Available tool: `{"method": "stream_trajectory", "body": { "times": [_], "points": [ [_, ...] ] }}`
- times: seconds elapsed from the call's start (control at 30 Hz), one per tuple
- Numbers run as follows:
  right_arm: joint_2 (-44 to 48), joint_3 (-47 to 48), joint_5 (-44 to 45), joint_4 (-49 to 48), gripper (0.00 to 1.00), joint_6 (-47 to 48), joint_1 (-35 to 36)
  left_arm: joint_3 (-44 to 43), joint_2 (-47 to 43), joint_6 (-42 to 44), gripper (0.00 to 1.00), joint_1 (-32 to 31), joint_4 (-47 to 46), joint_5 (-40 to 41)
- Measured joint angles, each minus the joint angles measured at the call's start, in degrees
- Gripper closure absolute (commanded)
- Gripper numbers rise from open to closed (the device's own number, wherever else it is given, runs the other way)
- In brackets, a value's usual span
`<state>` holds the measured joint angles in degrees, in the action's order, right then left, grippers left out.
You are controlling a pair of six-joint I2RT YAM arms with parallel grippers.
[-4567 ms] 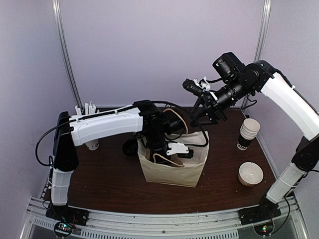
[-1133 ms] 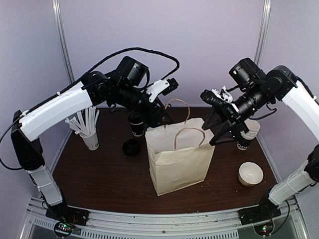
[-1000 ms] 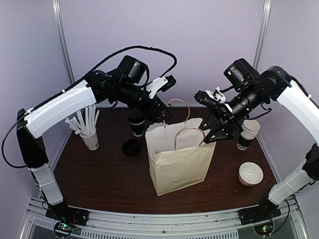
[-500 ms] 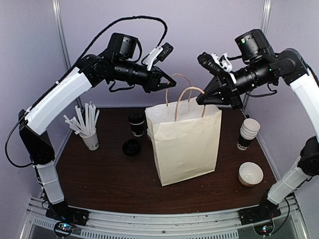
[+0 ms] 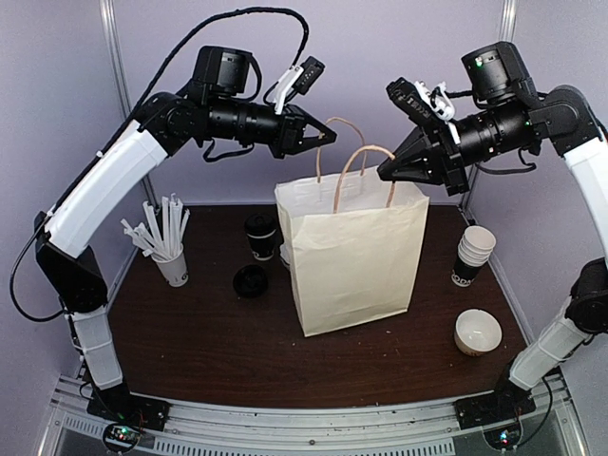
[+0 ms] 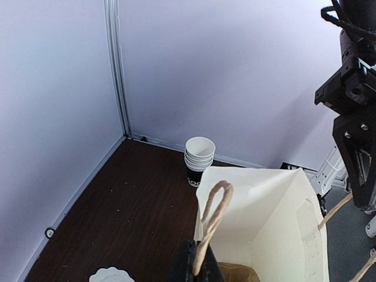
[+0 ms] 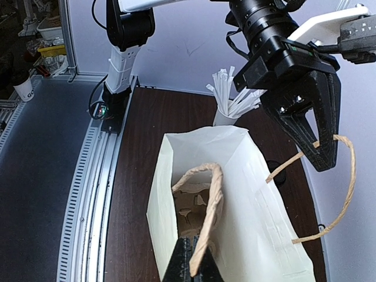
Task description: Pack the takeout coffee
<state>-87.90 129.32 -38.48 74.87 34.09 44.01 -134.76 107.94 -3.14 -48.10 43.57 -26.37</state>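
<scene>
Pale lilac walls (image 5: 399, 57) close in the table (image 5: 209, 342) on three sides, plain and matte. A thin metal strip (image 5: 119, 104) runs up each back corner; the left wrist view shows one coming down to the tabletop. The table is dark brown wood, dusted with small pale specks. A ribbed metal rail (image 5: 304, 418) lines its near edge. Beyond the rail, the right wrist view shows a grey floor (image 7: 35, 194) and, further off, dim shelves (image 7: 41, 35) — a white bin and a yellow tray among their contents. The light is soft and even, with only faint shadows.
</scene>
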Motion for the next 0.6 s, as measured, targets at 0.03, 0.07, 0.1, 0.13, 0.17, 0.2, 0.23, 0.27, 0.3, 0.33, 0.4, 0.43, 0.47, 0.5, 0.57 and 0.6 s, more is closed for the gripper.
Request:
{"method": "stream_trajectory", "body": {
  "times": [0.03,0.07,0.1,0.13,0.17,0.2,0.23,0.27,0.3,0.33,0.4,0.43,0.47,0.5,0.57,0.6],
  "points": [
    [0.0,-0.3,0.0,0.0,1.00,0.0,0.0,0.0,0.2,0.0,1.00,0.0,0.1,0.0],
    [0.0,-0.6,0.0,0.0,1.00,0.0,0.0,0.0,0.4,0.0,1.00,0.0,0.2,0.0],
    [-0.1,-0.8,0.0,0.0,1.00,0.0,0.0,0.0,0.5,0.1,1.00,0.0,0.3,0.0],
    [-0.1,-1.1,0.0,-0.1,1.00,0.0,0.0,0.0,0.6,0.2,1.00,0.0,0.5,0.0],
    [-0.1,-1.4,0.0,-0.1,1.00,0.0,0.0,0.0,0.7,0.3,1.00,0.0,0.7,0.1],
    [-0.1,-1.7,0.0,-0.1,1.00,0.0,0.0,0.0,0.8,0.4,1.00,0.0,1.0,0.2],
    [-0.1,-2.1,0.0,-0.2,1.00,0.0,0.0,0.1,0.8,0.5,1.00,0.0,1.1,0.3],
    [-0.1,-2.6,0.0,-0.2,1.00,0.0,0.0,0.2,0.8,0.6,1.00,0.0,1.1,0.4],
    [-0.1,-3.1,0.0,-0.2,1.00,0.0,0.0,0.3,0.8,0.7,1.00,0.0,1.1,0.5],
    [-0.1,-3.7,0.0,-0.3,1.00,0.0,0.0,0.5,0.8,0.7,1.00,0.0,1.1,0.5],
    [-0.1,-4.7,0.2,-0.5,1.00,0.0,0.0,1.0,0.8,0.7,0.99,0.0,1.1,0.8],
    [-0.1,-5.3,0.3,-0.6,1.00,0.0,0.0,1.3,0.8,0.8,0.97,0.0,1.1,1.0],
    [-0.1,-5.7,0.4,-0.7,0.98,0.0,0.0,1.5,0.9,0.9,0.95,0.0,1.1,1.2],
    [-0.1,-6.2,0.6,-1.0,0.93,0.0,0.0,1.7,1.0,0.9,0.88,0.0,1.1,1.5],
    [-0.1,-7.1,1.3,-1.4,0.55,-0.1,-0.1,2.0,1.3,1.1,0.46,0.0,1.1,2.0],
    [-0.1,-7.5,1.5,-1.5,0.39,-0.6,-0.2,2.0,1.5,1.4,0.25,0.0,1.2,2.3]
  ]
}}
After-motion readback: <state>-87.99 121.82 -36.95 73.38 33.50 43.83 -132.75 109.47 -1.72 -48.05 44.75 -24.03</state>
